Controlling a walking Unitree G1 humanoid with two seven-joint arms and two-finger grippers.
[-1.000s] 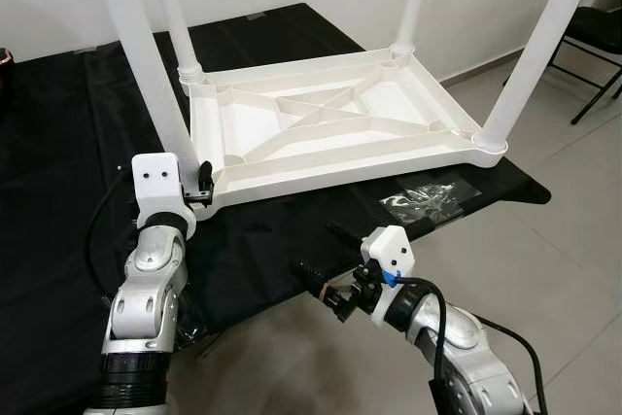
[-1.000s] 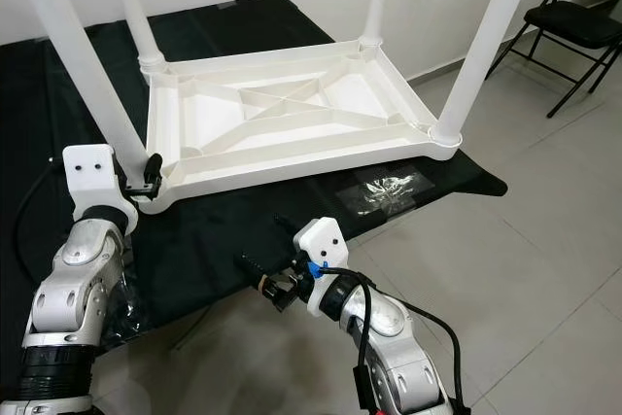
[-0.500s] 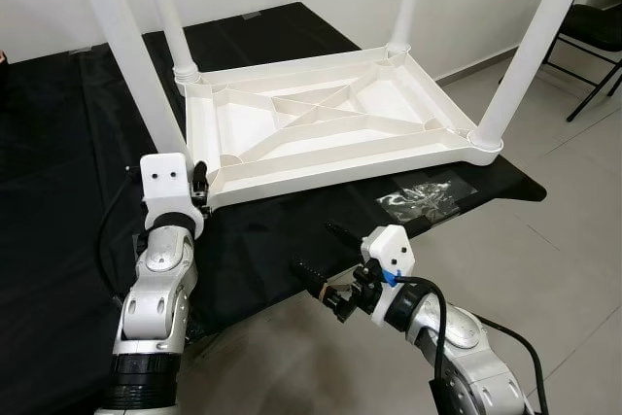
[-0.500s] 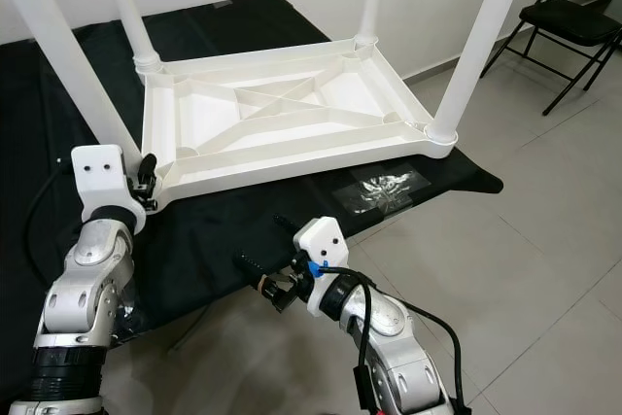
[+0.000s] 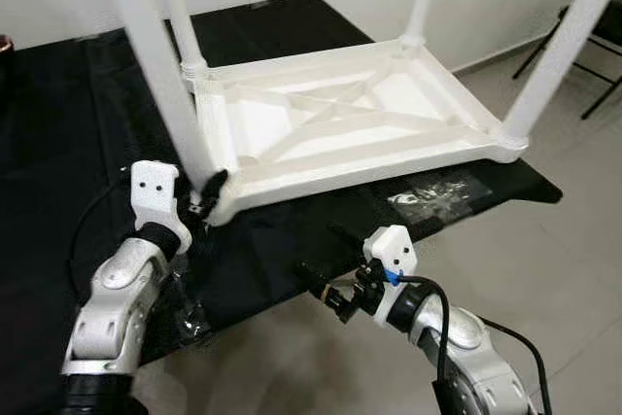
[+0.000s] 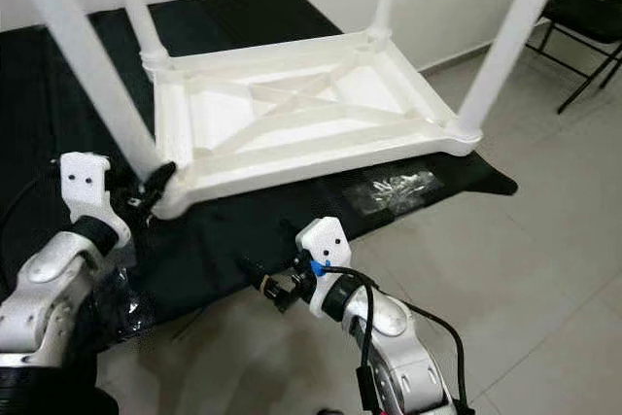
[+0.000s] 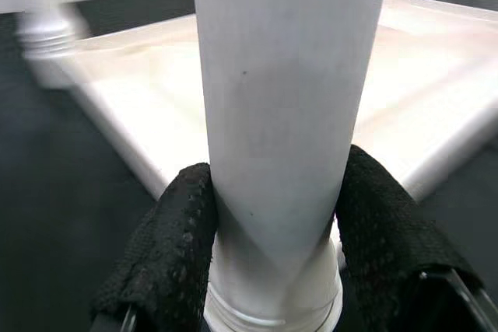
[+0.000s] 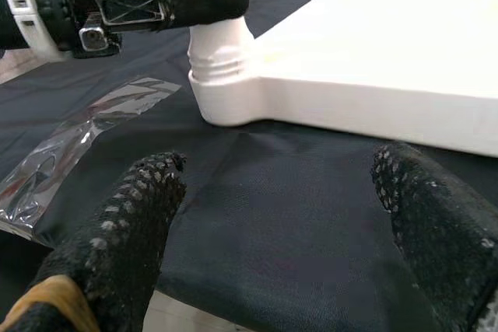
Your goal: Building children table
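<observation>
White plastic children table lies upside down on black-clothed counter, ribbed underside up. All four round tapered legs stand in corner sockets; assembly looks nearly done, near-left leg perhaps being seated. Left claw clamps that leg's base. Right claw spread wide, empty, near counter edge. Crinkled clear wrapper beside table.

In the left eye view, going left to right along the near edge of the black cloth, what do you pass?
left gripper shut on the near table leg → right gripper, open → clear plastic bag → far-right table leg
</observation>
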